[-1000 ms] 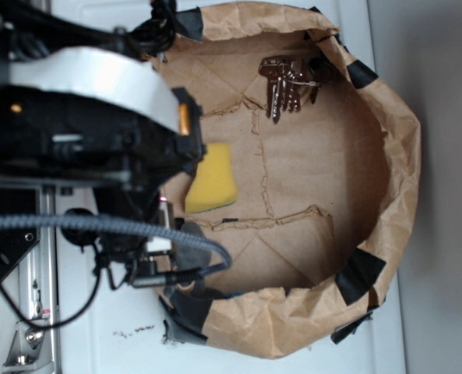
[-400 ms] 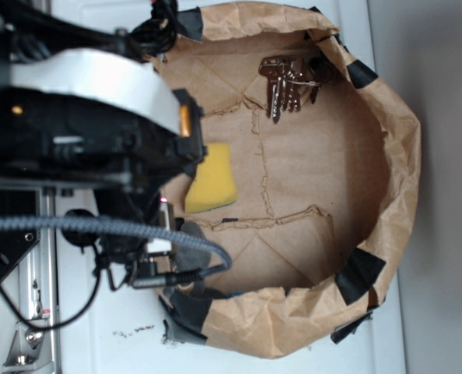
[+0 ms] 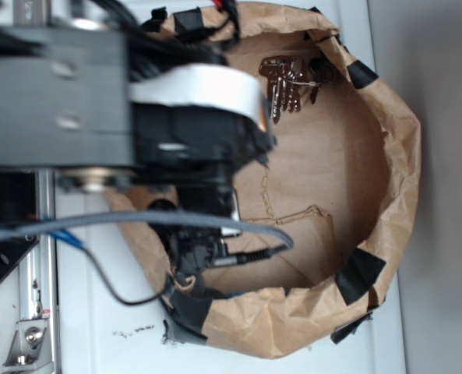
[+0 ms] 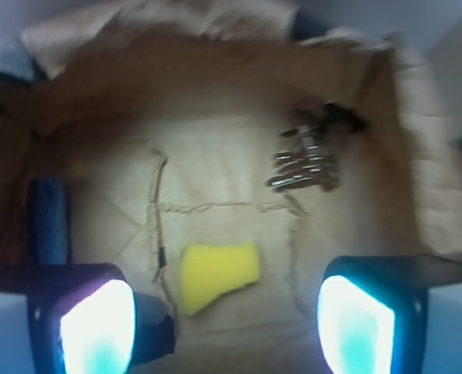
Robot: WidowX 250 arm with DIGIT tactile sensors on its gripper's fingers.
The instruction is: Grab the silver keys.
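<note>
In the exterior view, the robot arm [image 3: 121, 101] is filling the left half of the picture, reaching over the near wall of a brown paper bag [image 3: 386, 156] that is lying opened out on a white table [image 3: 121, 319]. A grey cable [image 3: 137, 222] is looping below the arm at about 7 o'clock. Patches of black tape [image 3: 361, 273] are sitting on the bag's rim at 1 and 5 o'clock. The silver keys [image 3: 287, 84] are lying on the bag's floor at about 1 o'clock, close under the far rim and just beside the arm's black edge, with nothing touching them.

In the wrist view, which is blurred, a dark blue object [image 4: 50, 222] is resting at 9 o'clock by the bag's side wall. The gripper [image 4: 227, 323] is showing its two fingers [image 4: 98, 327] at the bottom corners, spread wide with nothing between them, so the jaws are standing open. A yellow sponge [image 4: 215, 274] is lying on the bag's floor at 6 o'clock, between and just above the fingers, not touching them. The keys [image 4: 307, 162] are lying at about 2 o'clock, well apart from both fingers and from the sponge.
</note>
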